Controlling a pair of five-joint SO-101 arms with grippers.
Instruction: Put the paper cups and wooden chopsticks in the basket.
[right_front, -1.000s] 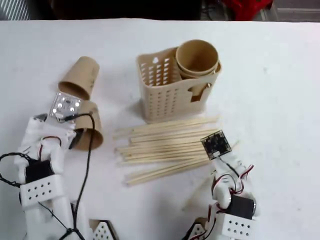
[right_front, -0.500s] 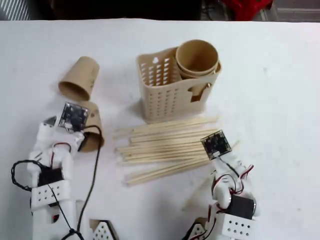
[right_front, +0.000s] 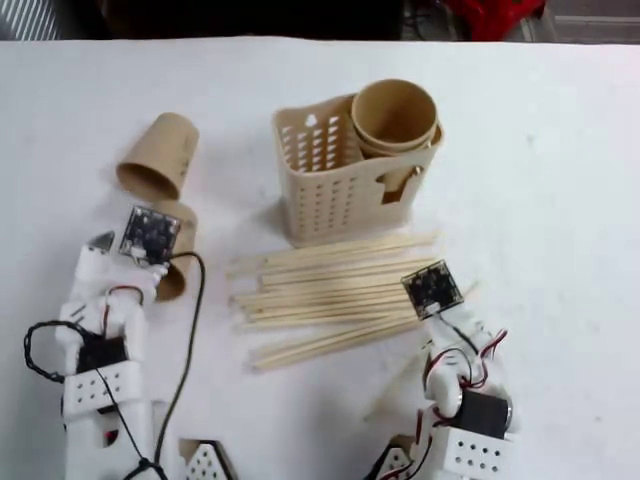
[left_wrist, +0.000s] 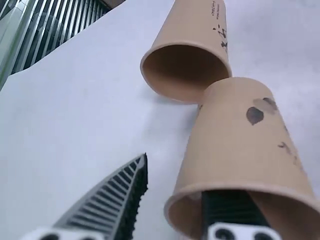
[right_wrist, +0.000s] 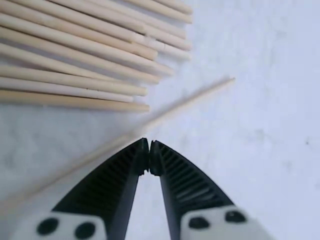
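Tabletop (right_front: 560, 200), white, carries everything. The perforated plastic basket (right_front: 330, 205) stands upright about midway across it, toward the far edge. The nested paper cups (right_front: 393, 115) sit mouth-up in the basket's right-hand end, so I judge that part of the job done.

The heap of wooden chopsticks (right_front: 330, 290) lies flat just on the near side of the basket, with none inside it. I'd say that half of the task is not yet begun.

Two more cups lie on their sides toward the left edge, touching each other. The farther paper cup (right_front: 160, 155) is untouched. The nearer paper cup (left_wrist: 240, 145) has its mouth turned toward the near edge.

The left gripper (left_wrist: 182, 182) is at that mouth with its jaws spread. One finger reaches inside the cup and the other stands off outside the wall, so nothing is pinched.

The right gripper (right_wrist: 149, 147) sits low near the near edge with its tips pressed together. They are right over a stray chopstick (right_wrist: 200, 97) that lies apart from the heap. I can't make out that it holds the stick.

Left to do, as I judge it, are two cups and all the chopsticks.
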